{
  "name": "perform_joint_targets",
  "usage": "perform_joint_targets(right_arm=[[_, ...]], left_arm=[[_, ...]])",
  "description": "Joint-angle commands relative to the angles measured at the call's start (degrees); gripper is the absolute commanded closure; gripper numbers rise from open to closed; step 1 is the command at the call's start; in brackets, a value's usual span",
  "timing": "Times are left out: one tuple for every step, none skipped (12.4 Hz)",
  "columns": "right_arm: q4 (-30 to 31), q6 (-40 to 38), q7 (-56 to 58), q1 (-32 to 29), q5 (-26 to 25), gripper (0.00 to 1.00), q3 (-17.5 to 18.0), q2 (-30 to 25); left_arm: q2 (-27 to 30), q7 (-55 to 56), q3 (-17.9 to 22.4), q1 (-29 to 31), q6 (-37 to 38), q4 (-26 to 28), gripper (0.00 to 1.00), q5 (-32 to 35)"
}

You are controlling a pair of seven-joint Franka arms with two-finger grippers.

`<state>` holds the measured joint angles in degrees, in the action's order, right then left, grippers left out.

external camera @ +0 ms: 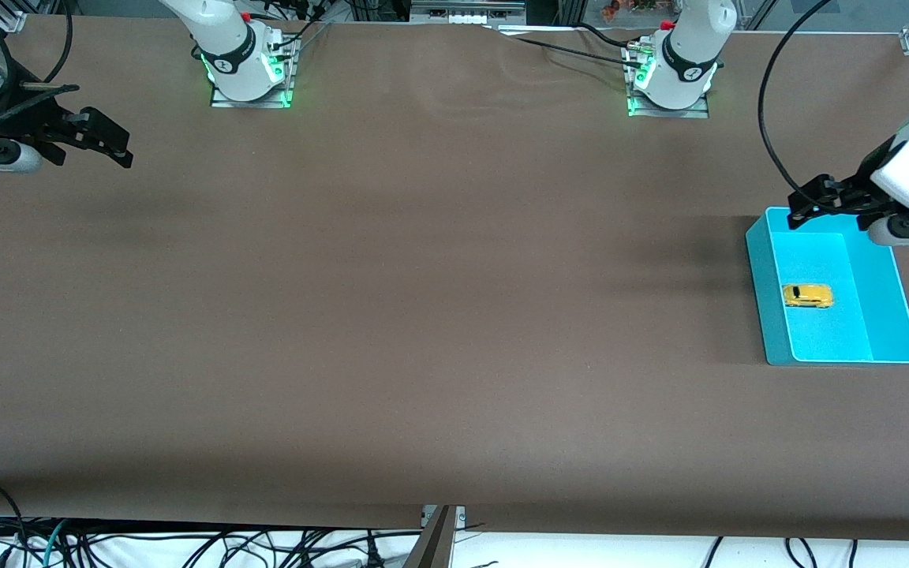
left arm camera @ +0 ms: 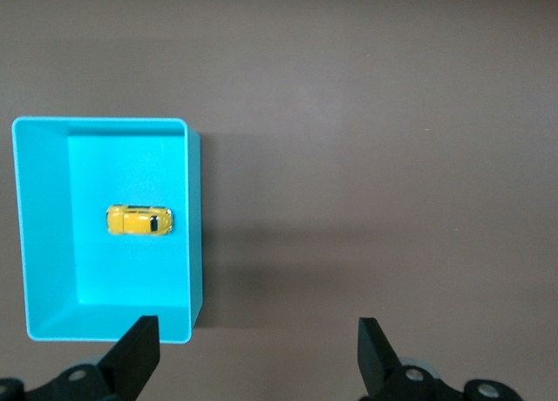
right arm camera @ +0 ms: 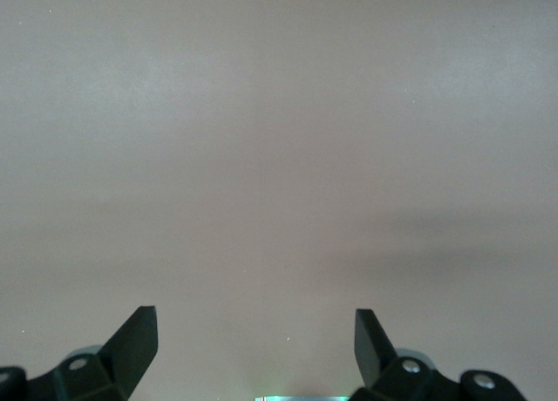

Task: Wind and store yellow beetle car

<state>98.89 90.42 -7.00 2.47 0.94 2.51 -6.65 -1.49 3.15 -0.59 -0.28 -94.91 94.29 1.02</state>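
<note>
The yellow beetle car [external camera: 807, 296] lies on the floor of the cyan bin [external camera: 761, 268] at the left arm's end of the table. It also shows in the left wrist view [left arm camera: 139, 220], inside the bin [left arm camera: 193, 227]. My left gripper [external camera: 806, 207] is open and empty, up in the air over the bin's edge farthest from the front camera; in its wrist view [left arm camera: 258, 344] the jaws stand wide apart. My right gripper [external camera: 111, 146] is open and empty, raised over bare table at the right arm's end; its wrist view [right arm camera: 255, 340] shows table and a bright sliver at the bottom edge.
The brown table [external camera: 423, 315] spreads between the arms. The two arm bases [external camera: 245, 71] [external camera: 671, 79] stand along the edge farthest from the front camera. Cables hang below the table's near edge.
</note>
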Motion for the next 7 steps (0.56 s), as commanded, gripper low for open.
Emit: perform_joint_targets(right_arm=[[-1.59,-0.59,-0.03,-0.01,0.38,0.0,0.13,0.59],[-1.59,-0.59,-0.03,-0.01,0.38,0.0,0.13,0.67],[-1.59,-0.59,-0.03,-0.01,0.38,0.0,0.13,0.59],[-1.59,-0.59,-0.03,-0.01,0.38,0.0,0.13,0.59],[-1.59,-0.68,-0.03,-0.01,0.38,0.0,0.13,0.67],[-1.59,-0.59,-0.11,-0.01,0.38,0.0,0.13,0.59],[-1.59,-0.59,-0.12,-0.01,0.38,0.0,0.13,0.59]], left_arm=[[3.68,1.07,1.3,-1.22,-1.69,4.67,0.0,-1.46],[3.95,1.16,1.21,-1.22,-1.69,4.93,0.0,-1.46],[3.95,1.07,1.21,-1.22,-1.69,4.94,0.0,-1.46],[3.95,1.07,1.21,-1.13,-1.69,4.94,0.0,-1.46],[3.95,1.07,1.12,-1.13,-1.69,4.94,0.0,-1.46],[3.95,1.07,0.95,-1.13,-1.69,4.94,0.0,-1.46],[3.95,1.07,0.94,-1.13,-1.69,4.94,0.0,-1.54]])
